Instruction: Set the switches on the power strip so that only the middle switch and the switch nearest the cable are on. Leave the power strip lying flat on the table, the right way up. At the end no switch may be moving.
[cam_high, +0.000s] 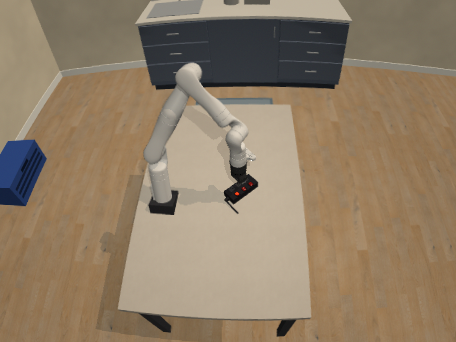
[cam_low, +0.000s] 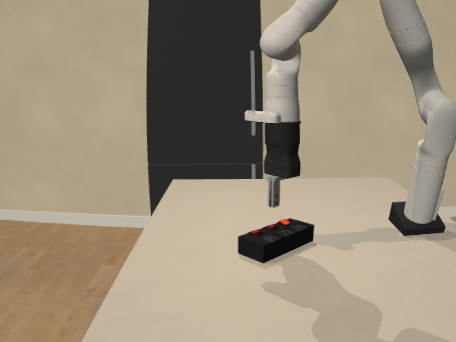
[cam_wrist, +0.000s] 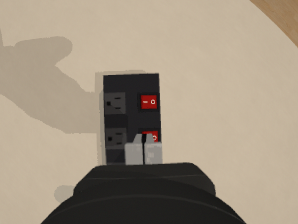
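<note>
The power strip (cam_low: 276, 240), a rigid, light-looking block lying flat near the middle of the surface (cam_high: 210, 280), probably slides if shoved sideways, so the empty, fingers-together end effector (cam_low: 273, 199) hovering above should press rockers straight down.

Black power strip (cam_low: 276, 241) with three red switches lies flat on table

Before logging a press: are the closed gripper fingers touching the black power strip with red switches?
Apart. The exterior view shows beige table between the tips of the shut gripper and the black power strip, so the fingers hang above its red switches.
</note>
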